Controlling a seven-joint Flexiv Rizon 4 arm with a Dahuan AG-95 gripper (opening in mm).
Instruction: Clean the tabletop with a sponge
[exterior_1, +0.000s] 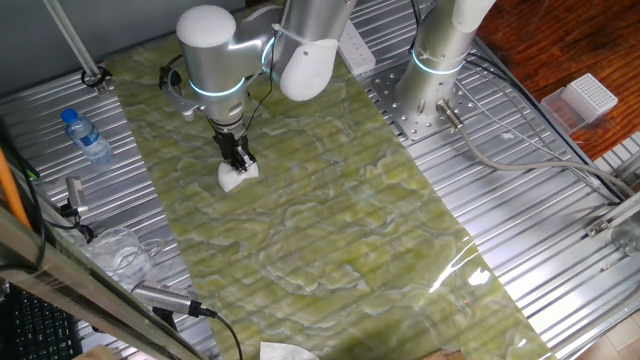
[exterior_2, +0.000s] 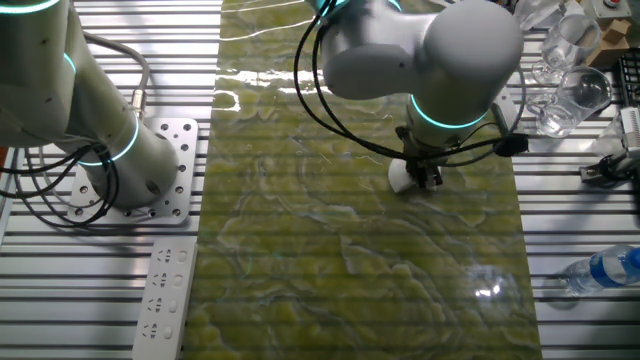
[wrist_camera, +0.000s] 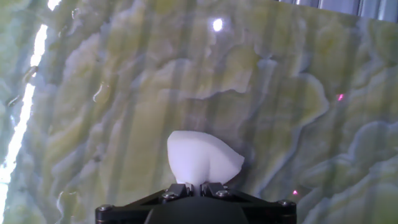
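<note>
The tabletop (exterior_1: 320, 200) is a long glossy green-yellow marbled sheet; it also shows in the other fixed view (exterior_2: 360, 230) and fills the hand view (wrist_camera: 124, 93). My gripper (exterior_1: 238, 160) points down over its left part and is shut on the white sponge (exterior_1: 236, 176), which is pressed against the sheet. In the other fixed view the gripper (exterior_2: 426, 176) holds the sponge (exterior_2: 401, 176) near the sheet's right side. In the hand view the sponge (wrist_camera: 202, 158) is squeezed and bulges out just beyond the fingers (wrist_camera: 177, 190), which stand close together.
A water bottle (exterior_1: 86, 136) and clear glasses (exterior_1: 120, 250) stand on the ribbed metal at the left. A white power strip (exterior_2: 165, 290) lies beside a second arm's base (exterior_1: 430, 95). A white perforated box (exterior_1: 585, 97) sits far right.
</note>
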